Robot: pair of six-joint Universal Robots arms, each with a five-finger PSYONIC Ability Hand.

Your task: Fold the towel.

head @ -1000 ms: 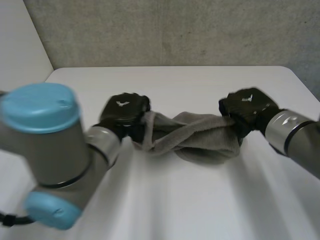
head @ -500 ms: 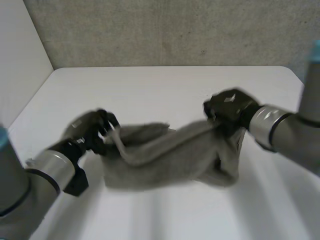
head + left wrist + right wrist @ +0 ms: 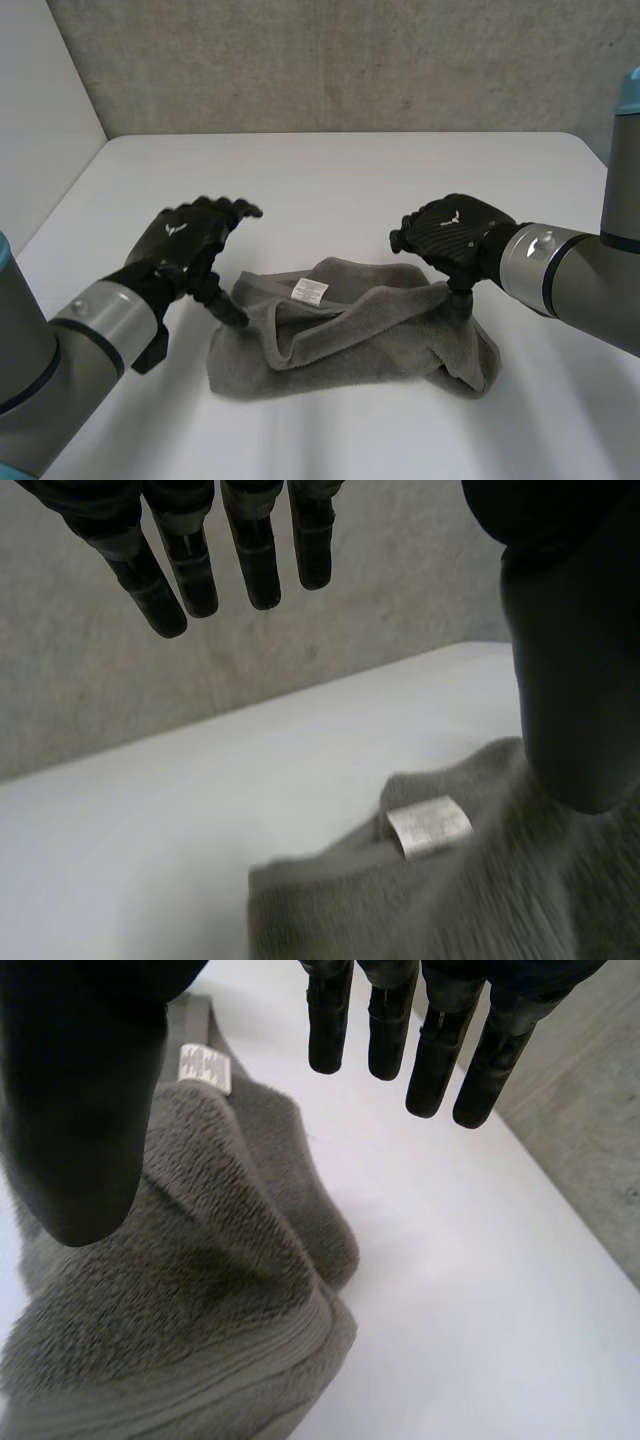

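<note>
The grey towel [image 3: 350, 330] lies in a loose, rumpled heap on the white table [image 3: 330, 170]. Its white label [image 3: 308, 290] faces up near the middle of its far edge. The left hand [image 3: 185, 240] hovers at the towel's left end, its fingers straight and spread and gripping nothing, its thumb pointing down to the cloth's edge. The right hand [image 3: 450, 232] hangs over the right end, fingers likewise straight and apart, thumb aimed down at the cloth.
</note>
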